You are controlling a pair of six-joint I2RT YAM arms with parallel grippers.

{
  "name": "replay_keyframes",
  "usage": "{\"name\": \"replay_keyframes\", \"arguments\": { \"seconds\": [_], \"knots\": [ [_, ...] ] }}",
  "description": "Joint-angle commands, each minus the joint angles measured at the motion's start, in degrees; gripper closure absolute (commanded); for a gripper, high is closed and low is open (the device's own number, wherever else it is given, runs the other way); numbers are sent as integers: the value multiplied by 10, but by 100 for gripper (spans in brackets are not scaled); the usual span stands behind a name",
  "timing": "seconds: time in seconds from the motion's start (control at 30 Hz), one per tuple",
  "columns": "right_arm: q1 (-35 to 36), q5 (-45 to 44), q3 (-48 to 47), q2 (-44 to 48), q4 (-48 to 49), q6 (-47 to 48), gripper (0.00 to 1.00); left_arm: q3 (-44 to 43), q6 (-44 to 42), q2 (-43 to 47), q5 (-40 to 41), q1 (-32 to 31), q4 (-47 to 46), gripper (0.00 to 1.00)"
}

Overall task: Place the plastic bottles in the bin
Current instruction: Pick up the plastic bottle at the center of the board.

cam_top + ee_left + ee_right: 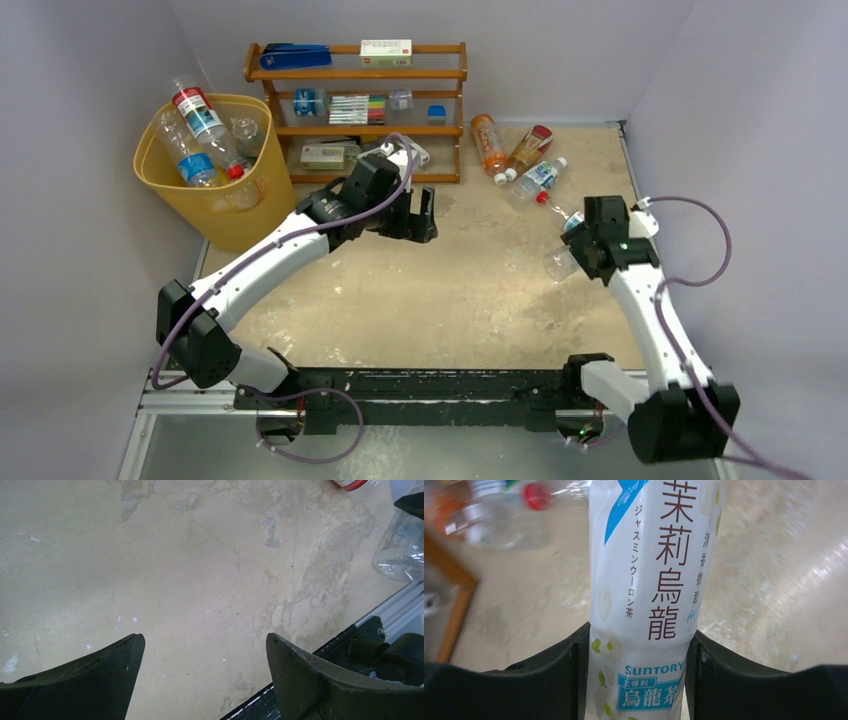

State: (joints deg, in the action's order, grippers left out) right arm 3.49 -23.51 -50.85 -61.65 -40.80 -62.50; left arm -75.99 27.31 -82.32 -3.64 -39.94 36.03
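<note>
Two grippers. right gripper (pixel 639 647) clamped on white-label bottle (pixel 646 570), table 3 o'clock. left gripper (pixel 205 650) spread wide, holding nothing, over table (pixel 200 555) centre. loose bottles (pixel 515 155) lying 1 o'clock. bin (pixel 215 215) at 10 o'clock, binned bottles (pixel 200 125) inside.

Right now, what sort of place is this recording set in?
Probably a robot lab test cell: plain walls box in a tabletop, both arms are bolted to a metal rail at its near edge, and staged props, a stationery rack and a yellow bin holding bottles, sit at the back.
</note>
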Motion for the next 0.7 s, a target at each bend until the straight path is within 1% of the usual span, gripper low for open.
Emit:
{"name": "replay_keyframes", "arguments": {
  "seconds": [0.0,0.13,0.17,0.2,0.4,0.53,0.6,0.67],
  "knots": [
    [3,117,1,98,119,201,67,5,43,16,-42,-4,-70,8],
    [3,213,-2,144,167,258,63,6,76,15,-68,-3,-102,8],
    [3,235,-5,144,174,272,63,6,85,16,-73,-4,-110,8],
    [3,283,-3,139,192,291,64,6,95,17,-77,-4,-118,8],
    [5,485,20,108,278,372,67,11,157,29,-94,-3,-175,8],
    [12,570,19,109,298,418,68,18,200,35,-97,5,-207,8],
    [20,600,13,112,300,439,68,30,228,39,-107,14,-236,8],
    [30,610,5,113,296,450,68,43,260,41,-119,22,-271,8]
  ]
}}
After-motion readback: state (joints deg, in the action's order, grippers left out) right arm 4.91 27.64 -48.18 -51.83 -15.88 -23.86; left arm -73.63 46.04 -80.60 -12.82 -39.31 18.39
